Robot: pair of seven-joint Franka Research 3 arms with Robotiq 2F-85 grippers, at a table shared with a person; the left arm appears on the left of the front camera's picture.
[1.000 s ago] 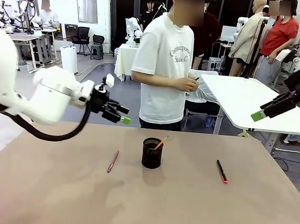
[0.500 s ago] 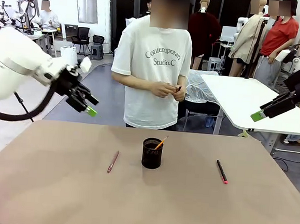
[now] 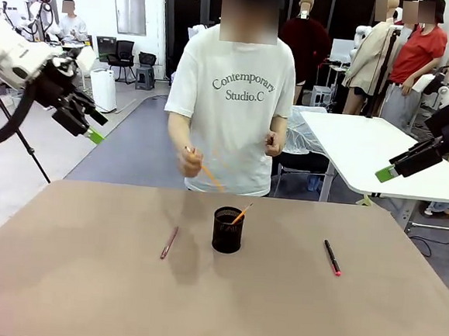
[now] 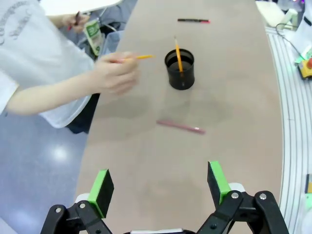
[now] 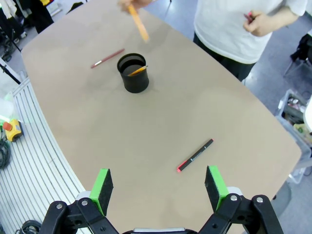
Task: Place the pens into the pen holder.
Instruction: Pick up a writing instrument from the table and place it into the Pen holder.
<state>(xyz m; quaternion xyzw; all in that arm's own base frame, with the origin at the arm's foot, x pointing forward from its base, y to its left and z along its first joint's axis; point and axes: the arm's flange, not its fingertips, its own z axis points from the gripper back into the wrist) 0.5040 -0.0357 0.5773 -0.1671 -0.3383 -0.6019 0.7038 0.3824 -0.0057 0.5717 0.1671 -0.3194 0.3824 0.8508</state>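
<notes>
Wrist views show left gripper point(image 4: 160, 183) and right gripper point(image 5: 157, 183) fingers spread. Person's hand point(image 3: 187, 163) now holds a pencil point(image 3: 208, 174); left gripper has retreated to upper left.

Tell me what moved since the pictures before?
The left gripper pulled back up and out to the robot's left, jaws open. The person turned to face the table, and a hand now reaches an orange pencil toward the cup. The right gripper, the cup's own pencil, the reddish pen and the black pen stayed put.
</notes>
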